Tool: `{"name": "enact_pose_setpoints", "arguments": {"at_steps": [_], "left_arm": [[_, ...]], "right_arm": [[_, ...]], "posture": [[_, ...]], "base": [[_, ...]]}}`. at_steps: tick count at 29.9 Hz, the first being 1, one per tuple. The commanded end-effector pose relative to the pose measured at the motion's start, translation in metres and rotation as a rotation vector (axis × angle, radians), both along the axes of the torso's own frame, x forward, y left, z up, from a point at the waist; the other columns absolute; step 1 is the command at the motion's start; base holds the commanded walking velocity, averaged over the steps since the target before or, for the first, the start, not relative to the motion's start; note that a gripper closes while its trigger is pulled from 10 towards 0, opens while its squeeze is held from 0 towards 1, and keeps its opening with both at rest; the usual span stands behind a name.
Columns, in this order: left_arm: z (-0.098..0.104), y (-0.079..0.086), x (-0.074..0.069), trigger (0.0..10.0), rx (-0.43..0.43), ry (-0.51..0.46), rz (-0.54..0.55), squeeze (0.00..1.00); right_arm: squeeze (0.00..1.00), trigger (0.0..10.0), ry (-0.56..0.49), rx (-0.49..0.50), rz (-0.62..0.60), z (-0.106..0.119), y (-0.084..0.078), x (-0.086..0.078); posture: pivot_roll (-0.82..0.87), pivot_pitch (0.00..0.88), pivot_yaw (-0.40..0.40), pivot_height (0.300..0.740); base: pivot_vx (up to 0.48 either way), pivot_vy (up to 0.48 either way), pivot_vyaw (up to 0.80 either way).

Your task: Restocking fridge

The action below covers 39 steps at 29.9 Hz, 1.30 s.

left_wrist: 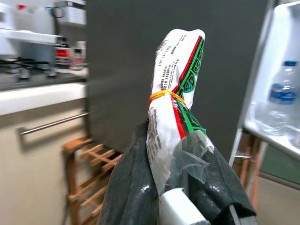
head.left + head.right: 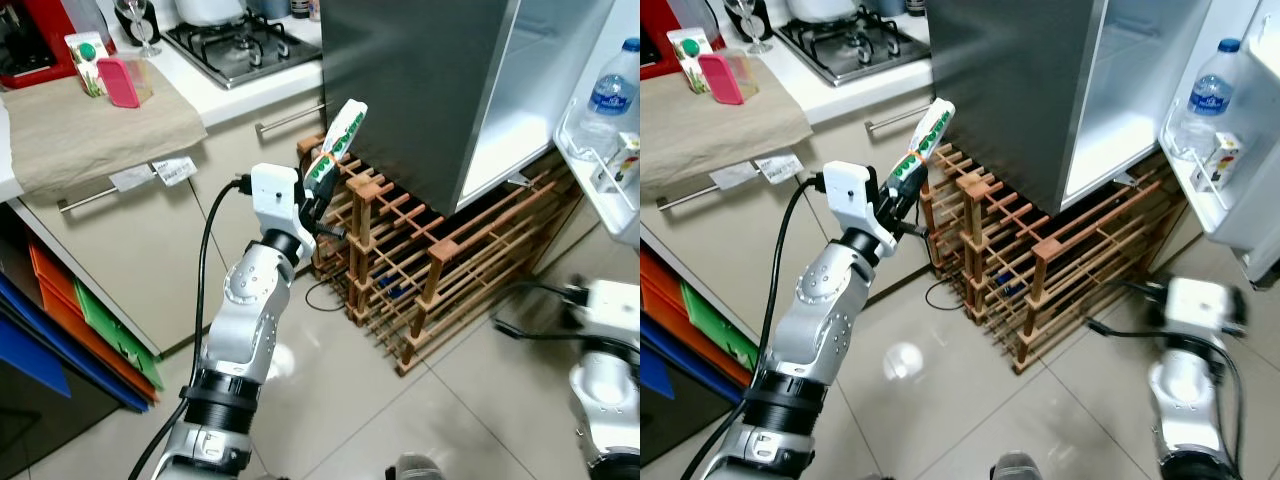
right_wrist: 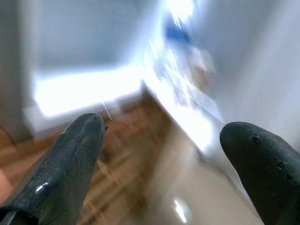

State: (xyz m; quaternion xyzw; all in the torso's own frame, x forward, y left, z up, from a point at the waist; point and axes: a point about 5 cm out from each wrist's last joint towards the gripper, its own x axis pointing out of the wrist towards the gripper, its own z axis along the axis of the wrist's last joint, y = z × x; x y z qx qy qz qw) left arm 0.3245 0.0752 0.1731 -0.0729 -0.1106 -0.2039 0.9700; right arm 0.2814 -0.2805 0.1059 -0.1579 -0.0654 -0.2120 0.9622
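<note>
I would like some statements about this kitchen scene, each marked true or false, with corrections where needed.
1. The left gripper holds a packet bound by an orange band. True.
2. The fridge is closed. False: its door stands open, with the inside showing.
3. A water bottle stands on the door shelf. True.
4. The right gripper is shut on a carton. False: its jaws are open and hold nothing.
5. A wooden rack stands on the floor against the fridge. True.
6. The pink thing lies on the floor. False: it stands on the cloth on the counter.
</note>
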Motion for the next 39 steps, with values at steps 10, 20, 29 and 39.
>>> {"name": "enact_pose_setpoints", "arguments": {"at_steps": [10, 20, 29, 39], "left_arm": [[-0.006, 0.007, -0.001, 10.0, -0.016, 0.016, 0.054, 0.0], [-0.007, 0.018, -0.002, 10.0, -0.004, 0.014, 0.089, 0.0], [-0.011, 0.02, 0.001, 10.0, 0.053, 0.037, 0.111, 0.0], [-0.011, 0.024, 0.004, 10.0, 0.064, 0.048, 0.126, 0.0]], "right_arm": [[0.0, 10.0, -0.113, -0.091, 0.126, 0.06, 0.009, 0.05], [0.0, 10.0, -0.055, -0.152, -0.08, 0.071, -0.043, 0.05], [0.0, 10.0, -0.017, -0.193, -0.234, 0.075, -0.085, 0.032], [0.0, 10.0, -0.013, -0.233, -0.368, 0.079, -0.123, 0.002]], "posture": [[-0.22, 0.053, 0.07, 0.718], [-0.18, 0.06, 0.072, 0.718], [-0.19, 0.068, 0.092, 0.718], [-0.18, 0.077, 0.098, 0.718]], "base": [[0.0, 0.0, 0.0], [0.236, -0.216, 0.0], [0.244, -0.202, 0.0], [0.0, 0.0, 0.0]]}}
